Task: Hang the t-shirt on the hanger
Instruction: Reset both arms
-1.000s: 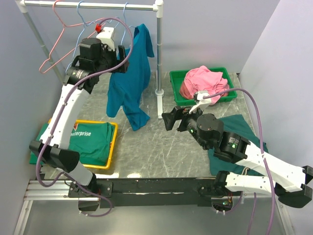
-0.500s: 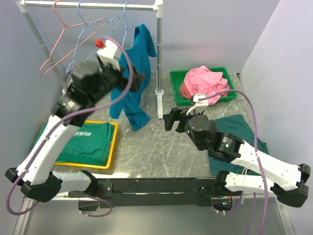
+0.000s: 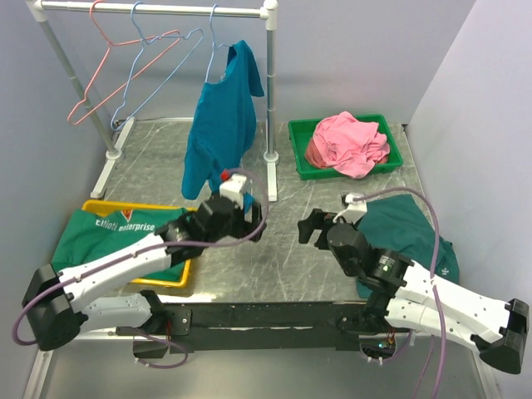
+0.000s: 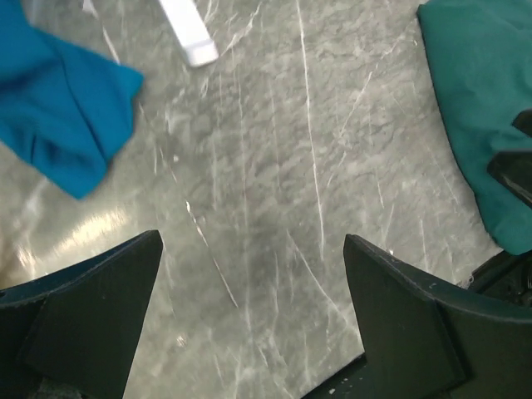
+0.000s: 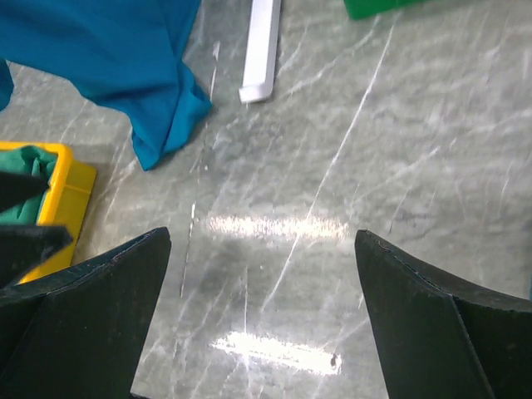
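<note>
The teal-blue t-shirt hangs from the rail on a light-blue wire hanger, drooping unevenly, its hem near the table. Its lower corner shows in the left wrist view and the right wrist view. My left gripper is open and empty, low over the table in front of the shirt. My right gripper is open and empty, facing it across a short gap. Both wrist views, left and right, show only bare table between the fingers.
An empty light-blue hanger and a pink-red hanger hang on the rail. The rack's upright stands mid-table. A yellow tray holds a dark green shirt. A green bin holds a pink garment. Another dark green shirt lies right.
My left arm has come down from the rail and the shirt to low over the table's middle. My right arm has drawn back and lower. The shirt stays hanging.
</note>
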`<move>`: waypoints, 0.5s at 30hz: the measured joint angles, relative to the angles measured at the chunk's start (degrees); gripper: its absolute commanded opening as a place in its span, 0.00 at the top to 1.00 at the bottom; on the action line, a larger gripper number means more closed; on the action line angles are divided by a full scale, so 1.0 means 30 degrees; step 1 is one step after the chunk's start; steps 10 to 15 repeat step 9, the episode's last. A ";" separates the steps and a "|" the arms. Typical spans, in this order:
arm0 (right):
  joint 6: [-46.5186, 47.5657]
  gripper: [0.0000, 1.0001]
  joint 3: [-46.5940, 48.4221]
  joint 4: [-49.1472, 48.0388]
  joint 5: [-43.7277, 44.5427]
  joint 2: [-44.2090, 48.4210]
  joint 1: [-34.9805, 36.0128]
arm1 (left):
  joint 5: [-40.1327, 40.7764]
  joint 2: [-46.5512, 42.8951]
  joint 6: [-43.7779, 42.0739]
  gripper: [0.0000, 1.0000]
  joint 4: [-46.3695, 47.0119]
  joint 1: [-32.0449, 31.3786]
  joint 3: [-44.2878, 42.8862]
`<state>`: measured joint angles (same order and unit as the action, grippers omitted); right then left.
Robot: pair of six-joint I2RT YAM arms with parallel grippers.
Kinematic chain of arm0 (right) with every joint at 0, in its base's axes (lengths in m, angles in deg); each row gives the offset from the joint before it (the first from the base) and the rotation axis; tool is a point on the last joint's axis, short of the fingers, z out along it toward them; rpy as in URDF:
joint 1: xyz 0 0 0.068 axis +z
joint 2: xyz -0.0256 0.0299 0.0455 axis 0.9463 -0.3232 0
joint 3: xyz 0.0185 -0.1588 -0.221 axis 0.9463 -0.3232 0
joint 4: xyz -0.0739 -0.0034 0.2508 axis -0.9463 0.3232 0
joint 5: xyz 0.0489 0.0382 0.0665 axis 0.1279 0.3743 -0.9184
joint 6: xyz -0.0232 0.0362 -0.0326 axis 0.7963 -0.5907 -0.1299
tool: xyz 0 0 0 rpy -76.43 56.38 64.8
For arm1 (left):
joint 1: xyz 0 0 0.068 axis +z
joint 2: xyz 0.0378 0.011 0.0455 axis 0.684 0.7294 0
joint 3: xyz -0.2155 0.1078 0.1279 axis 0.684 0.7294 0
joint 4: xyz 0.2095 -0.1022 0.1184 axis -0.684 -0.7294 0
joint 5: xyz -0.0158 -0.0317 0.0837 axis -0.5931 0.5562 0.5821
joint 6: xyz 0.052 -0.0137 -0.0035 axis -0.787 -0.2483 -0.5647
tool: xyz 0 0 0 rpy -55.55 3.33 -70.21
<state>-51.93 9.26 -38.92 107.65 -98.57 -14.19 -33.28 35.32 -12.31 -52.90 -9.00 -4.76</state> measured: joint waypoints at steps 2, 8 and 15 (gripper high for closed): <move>-0.0423 0.00 -0.0823 -0.0291 -0.0175 0.0495 -0.0022 | 0.0940 -0.0663 0.0911 0.04 0.0211 -0.0670 0.0969; -0.1195 0.00 -0.1617 -0.0707 -0.0466 0.0415 -0.0073 | 0.2987 -0.1188 0.2565 0.04 0.0823 -0.1617 0.1239; -0.1290 0.00 -0.1610 -0.0765 -0.0459 0.0270 -0.0073 | 0.3089 -0.1137 0.2594 0.04 0.0954 -0.1683 0.1268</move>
